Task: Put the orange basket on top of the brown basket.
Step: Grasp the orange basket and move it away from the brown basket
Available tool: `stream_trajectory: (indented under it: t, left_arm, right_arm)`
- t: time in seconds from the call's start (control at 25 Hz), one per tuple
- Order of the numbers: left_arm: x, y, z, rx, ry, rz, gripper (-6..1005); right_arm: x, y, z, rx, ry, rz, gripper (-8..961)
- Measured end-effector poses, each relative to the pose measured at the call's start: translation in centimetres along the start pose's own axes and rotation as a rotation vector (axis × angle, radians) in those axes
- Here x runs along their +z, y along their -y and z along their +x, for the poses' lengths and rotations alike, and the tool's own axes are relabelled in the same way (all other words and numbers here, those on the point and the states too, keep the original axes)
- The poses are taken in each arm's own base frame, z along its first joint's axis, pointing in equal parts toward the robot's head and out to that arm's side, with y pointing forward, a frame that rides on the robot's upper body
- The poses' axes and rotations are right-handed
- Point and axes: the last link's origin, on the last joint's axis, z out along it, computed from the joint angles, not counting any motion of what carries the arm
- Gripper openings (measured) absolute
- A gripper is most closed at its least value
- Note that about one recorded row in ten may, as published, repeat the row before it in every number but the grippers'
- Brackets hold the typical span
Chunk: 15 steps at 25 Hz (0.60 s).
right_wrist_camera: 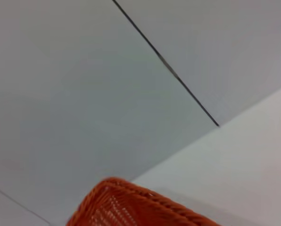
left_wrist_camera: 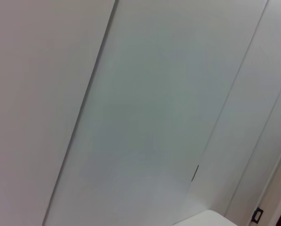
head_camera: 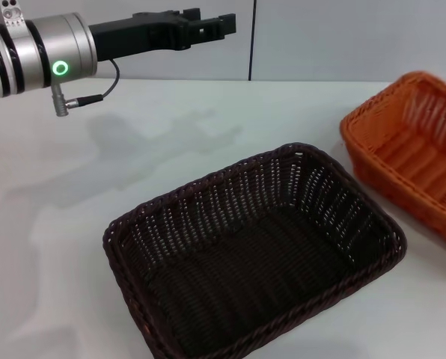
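The orange basket (head_camera: 411, 146) runs off the right edge of the head view, so its far end is lost; the right wrist view catches only a corner of its braided rim (right_wrist_camera: 131, 197). The brown basket (head_camera: 253, 254) is clipped at the bottom edge, near corner gone. The left arm's upper part leaves the frame at the left, above the table (head_camera: 73, 224).

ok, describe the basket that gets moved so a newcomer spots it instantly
On the white table, look to the robot's right edge of the head view. The orange basket sits there, partly cut off, beside the brown basket. Its bright orange weave sets it apart from its near-black neighbour.
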Motion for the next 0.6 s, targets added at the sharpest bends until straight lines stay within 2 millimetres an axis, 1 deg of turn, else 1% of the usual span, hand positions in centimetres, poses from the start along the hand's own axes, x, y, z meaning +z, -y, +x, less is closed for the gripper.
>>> stream_trajectory:
  t: [0.12,0.28,0.4,0.6]
  left_arm:
    - [0.1,0.0,0.0,0.002,0.001,-0.002,813]
    - [0.1,-0.1,0.0,0.002,0.002,-0.003,813]
    - [0.1,-0.1,0.0,0.003,0.002,-0.004,813]
    - [0.1,-0.1,-0.1,0.002,0.004,-0.005,813]
  right_arm:
    - [0.1,0.2,0.2,0.001,0.0,0.017,-2]
    - [-0.3,0.3,0.0,0.002,0.024,0.022,13]
    - [-1.2,-0.3,-0.8,-0.025,0.014,-0.016,24]
    - [-1.9,-0.8,-1.7,-0.021,0.019,-0.027,43]
